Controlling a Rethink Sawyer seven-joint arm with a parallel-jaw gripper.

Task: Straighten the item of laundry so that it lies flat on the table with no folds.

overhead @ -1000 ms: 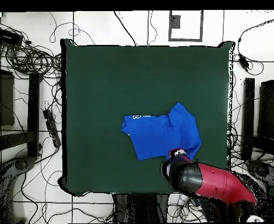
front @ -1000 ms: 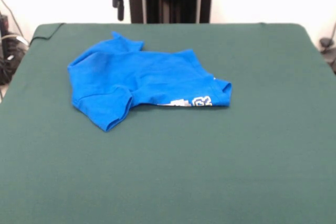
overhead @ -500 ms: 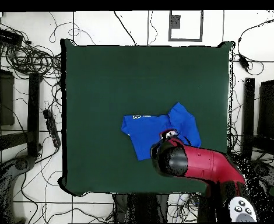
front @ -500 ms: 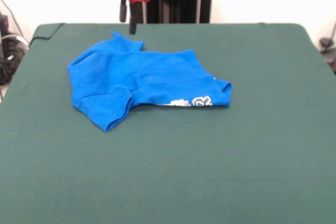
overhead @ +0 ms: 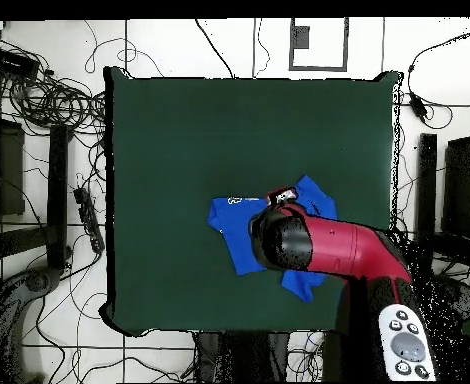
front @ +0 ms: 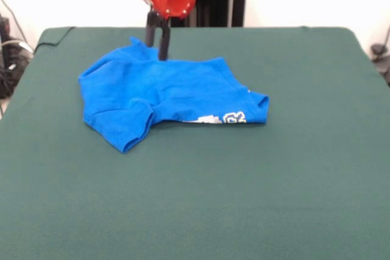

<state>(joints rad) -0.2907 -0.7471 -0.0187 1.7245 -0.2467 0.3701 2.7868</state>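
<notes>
Shirt [front: 164,92] lay crumpled on table [front: 244,181]; white lettering at its hem was unreadable. Gripper [front: 157,50] hung high over it, fingers parted, holding nothing.

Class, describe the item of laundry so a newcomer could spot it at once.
Start at the dark green table. Left of its middle lies the T-shirt, crumpled, under the red arm's hand. It is the only bright blue thing, with white lettering at its front edge.
</notes>
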